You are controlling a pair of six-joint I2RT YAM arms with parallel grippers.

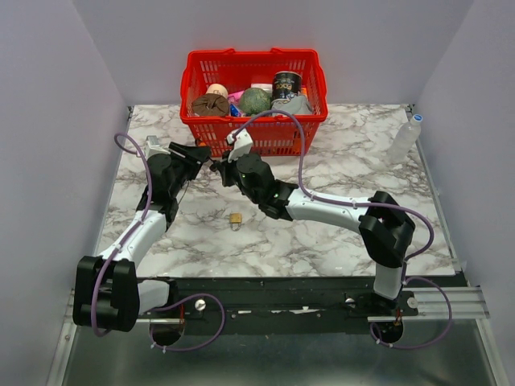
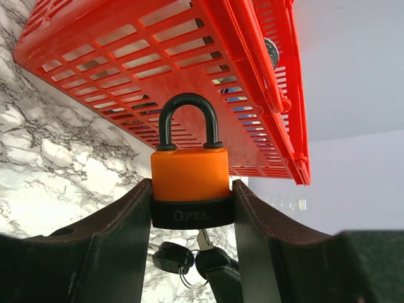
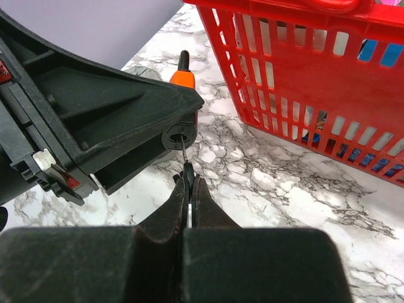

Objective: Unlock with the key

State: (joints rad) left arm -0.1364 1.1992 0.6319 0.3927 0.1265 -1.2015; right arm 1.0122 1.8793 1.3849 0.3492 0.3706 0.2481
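Centrally, above a white marble-patterned table (image 1: 338,161) veined in grey, two black robot arms meet tip to tip. The left gripper (image 1: 201,153) is clamped on an orange padlock (image 2: 189,173), its smooth, matte black fingers (image 2: 120,221) pressing both sides of the lock's base. This lock has a boxy orange body, a curved black shackle at 12 o'clock, and a black rubbery band at 6 o'clock embossed with the letters "OPEL". The right gripper (image 3: 188,183) is pinched tight on the key (image 3: 184,151), whose thin metal blade runs straight up into the round keyhole in the lock's underside, the black head caught between the fingertips. Beside it hangs a second black-headed key (image 2: 170,257) on a thin wire ring (image 2: 189,281). A red plastic lattice basket (image 1: 320,84) sits at the table's 12 o'clock, holding rounded items and a dark can whose label cannot be read. A small brass padlock (image 1: 235,218) lies flat at 6 o'clock from the grippers, apart from them. A clear bottle (image 1: 405,138) with a blue cap stands at 2 o'clock.
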